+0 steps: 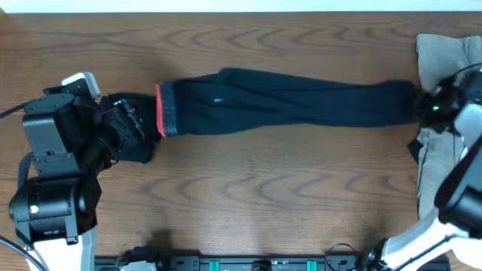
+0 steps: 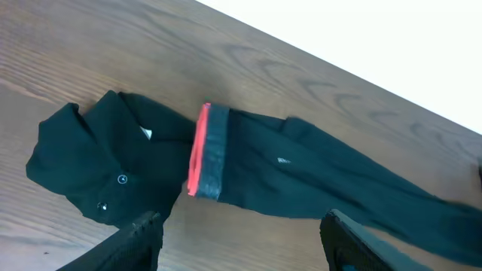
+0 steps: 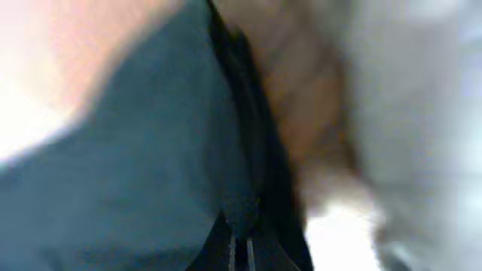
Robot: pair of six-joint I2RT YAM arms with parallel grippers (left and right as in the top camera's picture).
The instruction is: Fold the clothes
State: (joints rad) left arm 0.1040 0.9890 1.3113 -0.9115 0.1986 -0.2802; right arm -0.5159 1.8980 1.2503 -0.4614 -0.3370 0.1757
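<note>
So here's where I'm at with the clothes. My left gripper (image 2: pixel 241 245) is wide open with nothing in it. Both fingers (image 2: pixel 139 239) poke in at the bottom of my left wrist view and there's just bare wooden table (image 1: pixel 263 199) between them. Straight ahead of that gripper is the waist end of the black pants (image 1: pixel 294 102), with the grey waistband (image 2: pixel 213 153) turned outward and its red-orange edge (image 2: pixel 197 150) facing me. Also ahead, a bit off to one side and touching that waist end, is a crumpled black piece (image 2: pixel 86 169) with a couple of small snaps (image 2: pixel 122 179) on it. From overhead my left gripper (image 1: pixel 124 120) sits over that lump, just beside the waistband.

The pants run long and thin from there, laid out flat across the table all the way to my right gripper (image 1: pixel 428 105). That one is clamped shut. Its wrist view is super blurry, but a dark fold of fabric runs right down into the tips (image 3: pixel 239 252), so it looks pinched on the leg end of the pants. How much cloth is actually in the pinch, no idea. Just past and under the right gripper there's a khaki piece (image 1: pixel 444 53) lying at the table's edge, touching the leg end.
</note>
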